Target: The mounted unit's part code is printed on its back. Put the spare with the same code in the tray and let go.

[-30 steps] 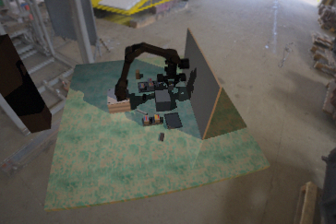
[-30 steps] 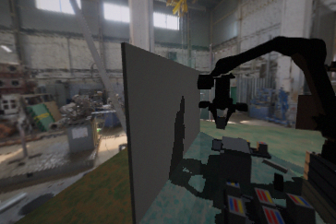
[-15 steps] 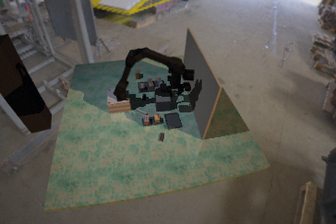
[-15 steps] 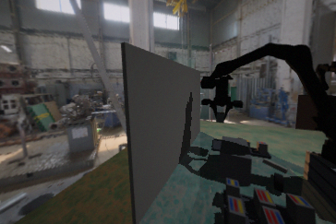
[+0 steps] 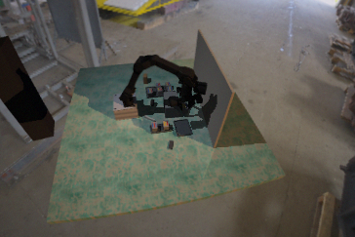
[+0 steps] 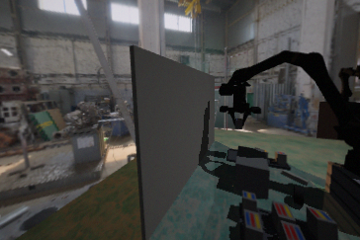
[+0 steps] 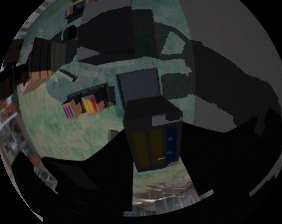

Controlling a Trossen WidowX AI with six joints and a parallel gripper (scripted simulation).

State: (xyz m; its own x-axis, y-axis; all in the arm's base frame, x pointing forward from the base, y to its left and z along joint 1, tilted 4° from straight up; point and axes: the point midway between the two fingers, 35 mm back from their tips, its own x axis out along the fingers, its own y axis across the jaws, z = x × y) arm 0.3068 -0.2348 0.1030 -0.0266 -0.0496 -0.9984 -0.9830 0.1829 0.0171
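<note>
With the black two-fingered pincer point(image 5: 185, 106) point(image 6: 239, 120) point(image 7: 149, 125) closed on a dark, boxy spare with yellow, yellow and blue stripes point(image 7: 153, 145), at lower centre of the wrist view, probably to carry it to the tray. At left there, two smaller-looking tan-and-dark striped blocks point(image 5: 160, 127) point(image 7: 92, 104), perhaps set aside as alternatives. At centre, a shallow dark rectangular tray point(image 5: 183, 127) point(image 7: 138, 86), likely placed for delivery. At right, a tall grey flat panel point(image 5: 210, 82) point(image 6: 168, 142) point(image 7: 237, 30), perhaps for screening. Counted: one pincer, one held spare, two blocks, one tray, one panel
</note>
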